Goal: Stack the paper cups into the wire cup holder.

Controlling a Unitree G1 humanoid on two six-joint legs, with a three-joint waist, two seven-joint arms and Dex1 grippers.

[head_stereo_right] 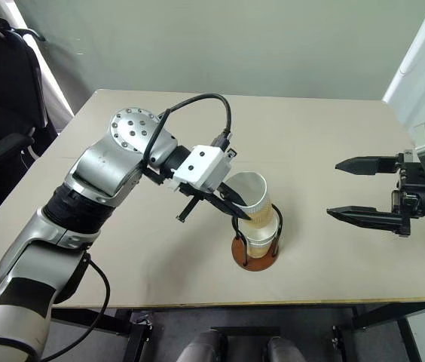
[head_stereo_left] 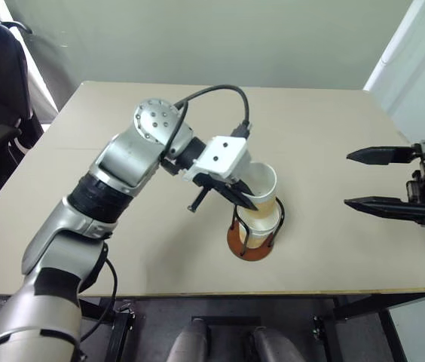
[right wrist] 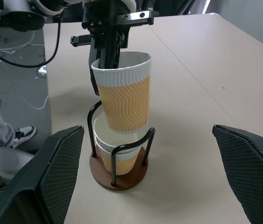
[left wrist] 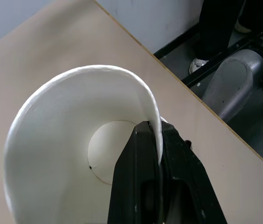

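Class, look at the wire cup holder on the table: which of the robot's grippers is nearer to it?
Left. The left gripper is just above the wire cup holder, pinching the rim of a paper cup over it. The right gripper hangs open, well off to its right.

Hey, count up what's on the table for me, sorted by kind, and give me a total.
Paper cups: 3, with one pinched by the left gripper above two nested cups in the holder.
Wire cup holder: 1.
Total: 4.
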